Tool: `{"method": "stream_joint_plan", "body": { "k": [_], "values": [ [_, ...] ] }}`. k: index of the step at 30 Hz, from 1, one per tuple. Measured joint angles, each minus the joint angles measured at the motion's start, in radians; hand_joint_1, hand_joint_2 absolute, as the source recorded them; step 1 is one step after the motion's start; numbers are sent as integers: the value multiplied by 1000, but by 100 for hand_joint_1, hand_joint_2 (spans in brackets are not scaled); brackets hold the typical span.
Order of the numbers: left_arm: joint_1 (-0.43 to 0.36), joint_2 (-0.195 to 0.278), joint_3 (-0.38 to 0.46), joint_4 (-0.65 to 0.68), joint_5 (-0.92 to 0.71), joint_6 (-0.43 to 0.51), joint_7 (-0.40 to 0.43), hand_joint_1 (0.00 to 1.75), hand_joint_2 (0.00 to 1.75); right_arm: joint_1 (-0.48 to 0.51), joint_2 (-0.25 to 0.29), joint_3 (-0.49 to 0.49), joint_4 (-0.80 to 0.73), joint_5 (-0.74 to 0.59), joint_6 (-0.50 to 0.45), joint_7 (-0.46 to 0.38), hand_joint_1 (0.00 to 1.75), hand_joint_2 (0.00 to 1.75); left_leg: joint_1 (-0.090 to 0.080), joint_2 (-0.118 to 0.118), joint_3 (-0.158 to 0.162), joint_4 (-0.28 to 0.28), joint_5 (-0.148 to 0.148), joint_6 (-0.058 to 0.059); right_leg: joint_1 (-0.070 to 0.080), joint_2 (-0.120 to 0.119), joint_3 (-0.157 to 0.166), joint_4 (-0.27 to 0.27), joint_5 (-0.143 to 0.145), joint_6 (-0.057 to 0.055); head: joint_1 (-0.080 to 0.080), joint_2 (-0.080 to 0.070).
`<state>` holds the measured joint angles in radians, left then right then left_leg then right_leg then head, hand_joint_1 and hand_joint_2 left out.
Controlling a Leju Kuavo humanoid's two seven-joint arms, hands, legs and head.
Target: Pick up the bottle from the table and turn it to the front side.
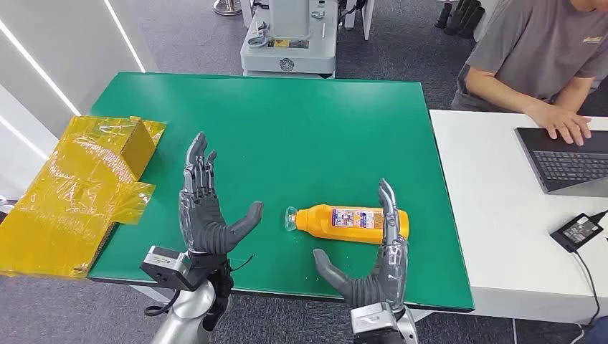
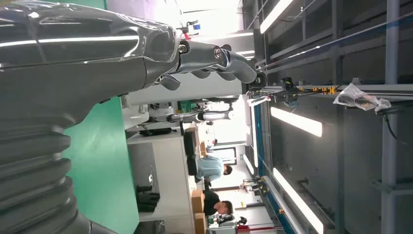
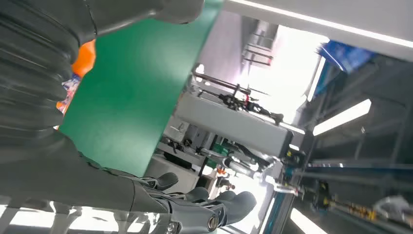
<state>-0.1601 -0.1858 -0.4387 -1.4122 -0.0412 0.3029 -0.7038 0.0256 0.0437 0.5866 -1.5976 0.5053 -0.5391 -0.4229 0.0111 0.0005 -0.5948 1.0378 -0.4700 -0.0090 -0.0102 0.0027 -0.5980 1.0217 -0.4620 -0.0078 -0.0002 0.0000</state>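
1 yellow wrapped box (image 1: 79, 188) at left edge of green table (image 1: 287, 122). 2 hands: left hand (image 1: 208, 208) raised left of bottle, fingers spread, holding nothing. 1 orange bottle (image 1: 351, 222) lying on its side on table, cap toward left hand, label up. Right hand (image 1: 373, 269) raised well above bottle's height, open, fingers apart, empty. White desk (image 1: 495, 215) right of bottle: 1 laptop (image 1: 566, 161), 1 person's hand (image 1: 566, 125) on it. Grey floor beyond.

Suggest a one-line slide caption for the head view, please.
Both open hands, left hand and right hand, hover above the green table and the orange bottle lying on its side.
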Motion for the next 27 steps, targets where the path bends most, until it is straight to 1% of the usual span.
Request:
{"method": "stream_joint_plan", "body": {
  "k": [2,5,8,10,13,16,19,23,27],
  "values": [
    [0,0,0,0,-2,0,0,0,175,0,-5,-15,-7,45,19,27,0,175,0,0,0,0,0,0,0,0,0,0,0,0,0,0],
    [0,1,1,0,-9,-1,0,0,175,-8,-26,-59,-26,217,89,131,0,175,0,0,0,0,0,0,0,0,0,0,0,0,0,0],
    [0,1,2,0,-19,-13,0,0,175,-40,-65,-99,-34,381,181,236,0,175,0,0,0,1,0,0,0,0,1,0,1,1,0,0],
    [0,1,3,0,-22,-24,0,0,175,-70,-98,-121,-34,432,232,272,0,175,0,0,0,2,0,0,0,0,1,0,1,1,0,0],
    [0,1,4,0,-27,-36,0,0,175,-111,-149,-146,-35,471,303,306,0,175,0,0,0,3,0,0,0,0,1,0,1,2,0,0],
    [0,1,5,0,-31,-43,0,0,175,-142,-195,-157,-37,490,390,330,0,175,0,0,0,3,0,0,0,0,1,0,2,2,0,0],
    [0,1,5,0,-33,-53,0,0,175,-194,-252,-158,-36,463,515,334,0,175,0,0,-1,3,0,0,0,0,1,0,2,2,0,0],
    [1,1,5,0,-34,-62,1,0,175,-310,-336,-147,10,390,675,309,0,175,0,0,-1,4,1,2,-1,0,1,0,3,3,0,0],
    [2,4,5,0,-35,-63,2,0,175,-446,-409,-112,92,286,825,257,0,175,0,0,-2,4,2,3,-1,0,1,0,4,4,0,0]
  ]
}}
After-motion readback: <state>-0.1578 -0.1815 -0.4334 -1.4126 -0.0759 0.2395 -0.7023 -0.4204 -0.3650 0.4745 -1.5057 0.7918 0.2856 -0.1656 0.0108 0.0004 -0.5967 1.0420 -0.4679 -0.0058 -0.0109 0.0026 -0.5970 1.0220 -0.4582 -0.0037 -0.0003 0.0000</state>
